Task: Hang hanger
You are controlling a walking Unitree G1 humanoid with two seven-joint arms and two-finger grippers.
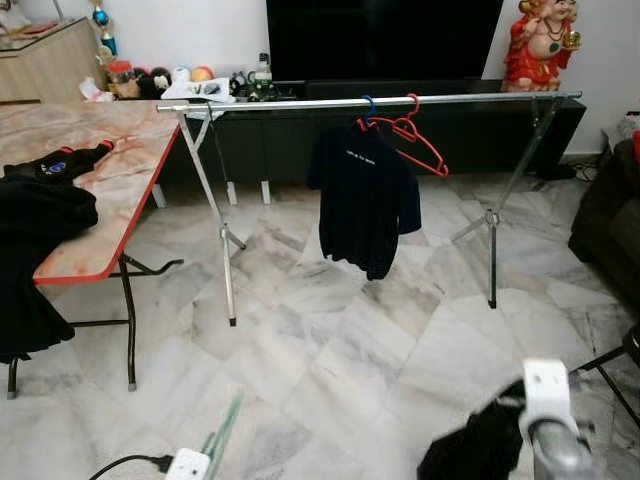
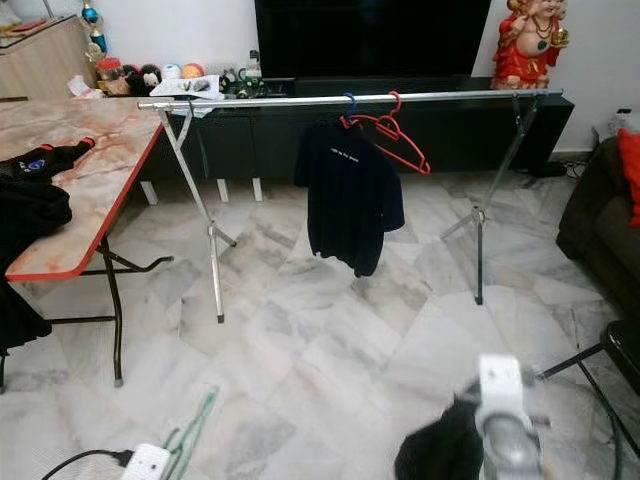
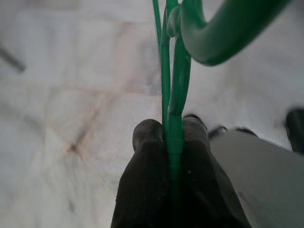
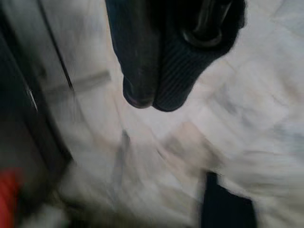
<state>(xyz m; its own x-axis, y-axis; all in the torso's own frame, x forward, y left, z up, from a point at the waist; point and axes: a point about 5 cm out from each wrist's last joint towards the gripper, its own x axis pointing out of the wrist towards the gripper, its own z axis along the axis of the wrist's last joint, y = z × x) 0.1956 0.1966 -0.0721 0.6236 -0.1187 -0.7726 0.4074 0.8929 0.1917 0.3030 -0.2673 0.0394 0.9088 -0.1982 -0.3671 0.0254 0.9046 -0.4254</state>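
- Left end effector (image 3: 172,137): both black fingers pressed tight on 1 green hanger (image 3: 173,80), thin bars clamped between the tips, hook curving off past them. In the head views the hanger's green bars show low over the floor (image 1: 330,330), nr the left arm's white wrist block.
- Right end effector (image 4: 156,95): low at the robot's right, fingers wrapped in dark cloth (image 1: 475,445) w/ ribbed knit over one tip; looks pinched on the fabric. View is blurred.
- Silver right arm (image 1: 555,440) w/ white wrist block sits above that cloth bundle.
- Ahead: 1 metal drying rack (image 1: 370,101), long horizontal rail on 2 crossed-leg stands.
- On the rail: 1 black T-shirt (image 1: 365,195) on a blue hanger (image 1: 368,108), and touching beside it 1 empty red hanger (image 1: 420,145), tilted.
- Robot's left: 1 folding worktop (image 1: 120,170), marble-look top, red edge, black legs. Dark garments (image 1: 40,215) piled on it, one draping over the front edge.
- Behind rack: 1 black TV (image 1: 385,38) on a low dark cabinet, 1 red figurine (image 1: 540,45) at its right end, small items clustered at the left end.
- Far right: edge of a dark sofa (image 1: 610,215).
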